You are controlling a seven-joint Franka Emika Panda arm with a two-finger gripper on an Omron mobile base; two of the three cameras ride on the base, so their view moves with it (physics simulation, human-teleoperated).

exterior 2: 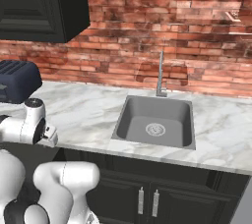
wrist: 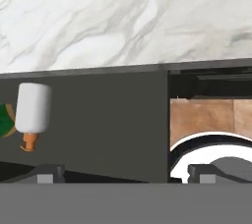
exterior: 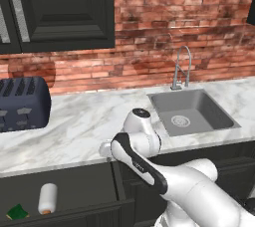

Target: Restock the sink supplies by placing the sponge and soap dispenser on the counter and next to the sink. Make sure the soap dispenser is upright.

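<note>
The soap dispenser (exterior: 48, 197) lies on its side in an open dark drawer (exterior: 79, 188) below the counter (exterior: 84, 121), its orange nozzle pointing toward the drawer front. The sponge (exterior: 17, 212) rests beside it at the drawer's left corner. The hand view looks down on the soap dispenser (wrist: 32, 110) at left, with a green edge of the sponge (wrist: 5, 121) next to it. My gripper (wrist: 125, 174) hangs open above the drawer's right part, well to the right of the bottle, with nothing between its fingers. The sink (exterior: 191, 111) sits in the counter to the right.
A dark blue toaster (exterior: 22, 102) stands on the counter at far left. A chrome faucet (exterior: 182, 66) rises behind the sink, and black wall cabinets (exterior: 60, 12) hang above. Bare marble (exterior 2: 88, 110) lies between toaster and sink (exterior 2: 155, 122).
</note>
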